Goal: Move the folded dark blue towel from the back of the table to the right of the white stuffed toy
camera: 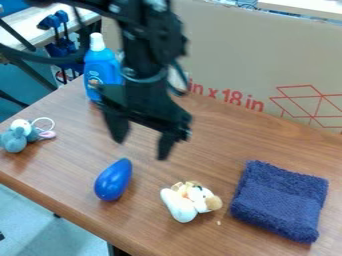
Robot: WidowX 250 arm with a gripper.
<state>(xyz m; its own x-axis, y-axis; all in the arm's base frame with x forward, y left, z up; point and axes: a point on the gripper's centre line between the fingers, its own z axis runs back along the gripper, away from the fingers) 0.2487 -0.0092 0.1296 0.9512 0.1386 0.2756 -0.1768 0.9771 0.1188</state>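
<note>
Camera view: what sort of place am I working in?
Likely a robotics lab: a robot arm over a wood-grain table, a cardboard panel standing behind it, and another table beyond.

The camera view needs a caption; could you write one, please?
Open gripper above a wooden table with a teardrop-shaped blue object, plush toy and navy towel.

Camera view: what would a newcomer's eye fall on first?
Probably the black end effector, hanging open over the wooden table. Next, the shiny blue egg-shaped object just below it in the picture, then the folded navy towel at the right.
</note>
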